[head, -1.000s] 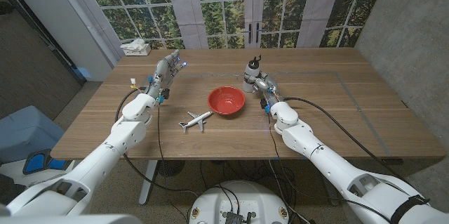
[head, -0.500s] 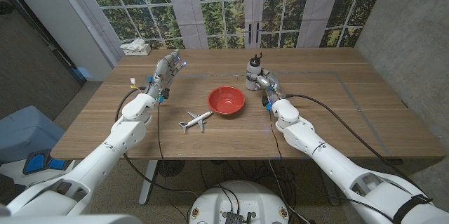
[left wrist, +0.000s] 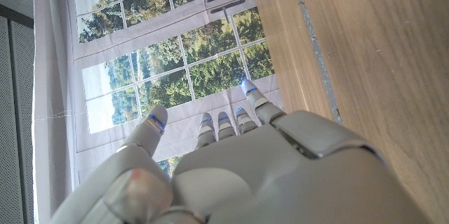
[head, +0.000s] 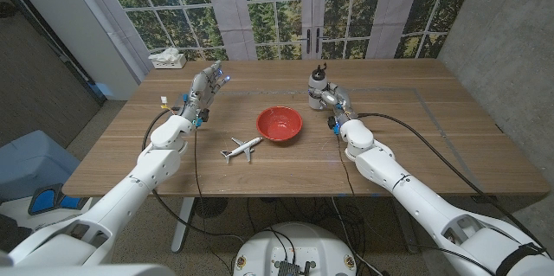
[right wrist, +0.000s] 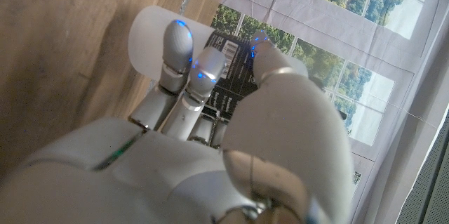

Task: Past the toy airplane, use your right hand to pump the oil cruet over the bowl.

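nearest, the toy airplane lies on the wooden table, a small white plastic piece that looks light and easy to knock aside; the task leaves it alone. just beyond it sits the red bowl, wide and shallow, probably light plastic too, so a nudge could slide it.

farther back and to the bowl's right, the right hand is wrapped around the oil cruet, which stands upright on the table, near the bowl but not over it. in the right wrist view the fingers curl against the cruet's pale, translucent body and dark label, thumb on the other side, so the hold looks closed on it. the body appears smooth and could be slippery if oily; gripping around the middle, as now, seems sound, leaving the dark pump top free to press. it is likely stiff plastic or glass, moderately heavy if full. the label's writing is too blurred to read, and no brand is legible.

on the far left, the left hand holds nothing, fingers extended and slightly apart.
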